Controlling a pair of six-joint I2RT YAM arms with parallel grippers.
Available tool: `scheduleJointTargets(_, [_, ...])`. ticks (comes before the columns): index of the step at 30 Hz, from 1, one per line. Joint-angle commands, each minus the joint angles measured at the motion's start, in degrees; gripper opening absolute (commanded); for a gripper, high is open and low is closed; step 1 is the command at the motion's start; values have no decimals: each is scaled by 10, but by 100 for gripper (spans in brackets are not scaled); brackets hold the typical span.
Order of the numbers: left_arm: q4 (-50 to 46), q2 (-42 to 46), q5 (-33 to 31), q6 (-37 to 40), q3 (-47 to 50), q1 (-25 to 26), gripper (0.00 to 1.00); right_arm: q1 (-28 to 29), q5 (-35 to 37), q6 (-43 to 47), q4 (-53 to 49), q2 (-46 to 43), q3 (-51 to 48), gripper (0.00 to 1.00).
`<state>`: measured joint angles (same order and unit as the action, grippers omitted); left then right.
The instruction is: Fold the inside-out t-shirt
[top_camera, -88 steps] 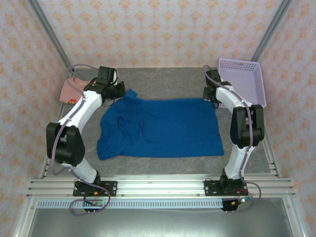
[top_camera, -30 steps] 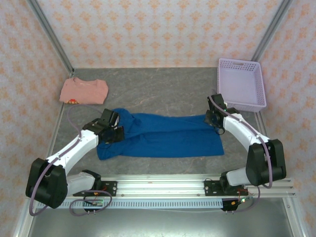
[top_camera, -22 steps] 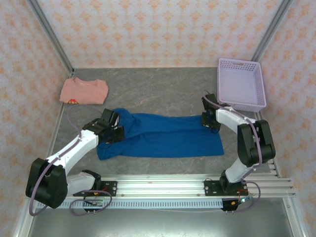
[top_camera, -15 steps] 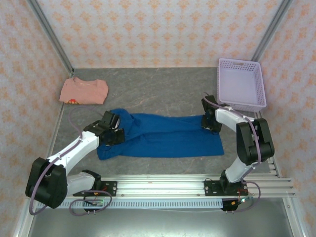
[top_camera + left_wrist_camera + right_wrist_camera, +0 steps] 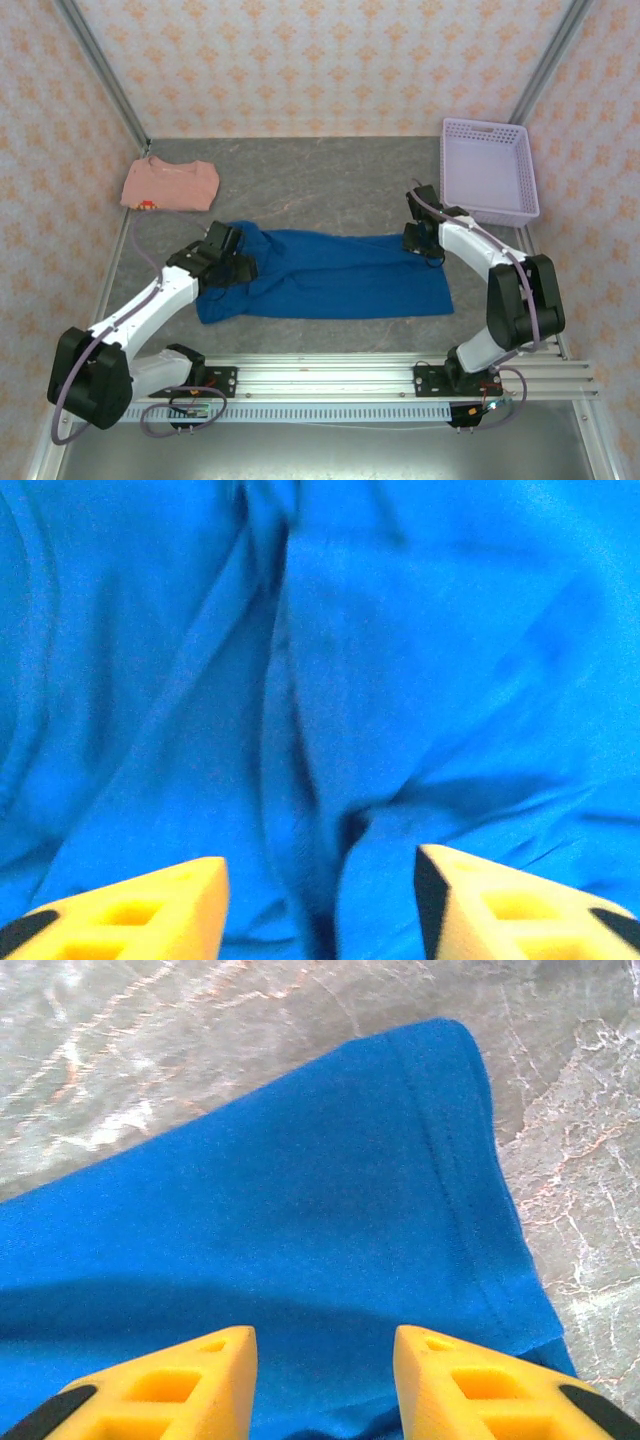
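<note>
The inside-out t-shirt is royal blue and lies as a long band across the middle of the table, wrinkled at its left end. My left gripper hovers over that left end. In the left wrist view it is open, its yellow fingertips spread above creased blue cloth with nothing between them. My right gripper sits at the shirt's far right corner. In the right wrist view it is open over the flat hemmed corner.
A folded salmon-pink shirt lies at the far left. A lavender basket stands at the far right. Grey marble tabletop shows beyond the shirt, and an aluminium rail runs along the near edge.
The shirt's far edge was drawn toward the near side, making a narrower band. In the last half second my left gripper opened and let go of the cloth. My right gripper shifted slightly back.
</note>
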<state>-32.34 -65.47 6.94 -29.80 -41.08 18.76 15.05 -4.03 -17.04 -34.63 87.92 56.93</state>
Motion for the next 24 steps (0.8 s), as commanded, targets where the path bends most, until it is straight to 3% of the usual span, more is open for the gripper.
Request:
scheduleJointTargets(1, [63,-45,-16,35,-56,1,58,4,-10,5,10,-20,15,42])
scheduleJointTargets(9, [43,-229,-40,123,-188,14,62,4,-28,11,9,-5,23,42])
scheduleJointTargets(19, [7,-318,-8,168,-237,14,66,4,-37,9,23,5,14,42])
scheduleJointTargets(24, [-24,-323,-10,158,-239,14,55,5,-37,10,25,10,13,42])
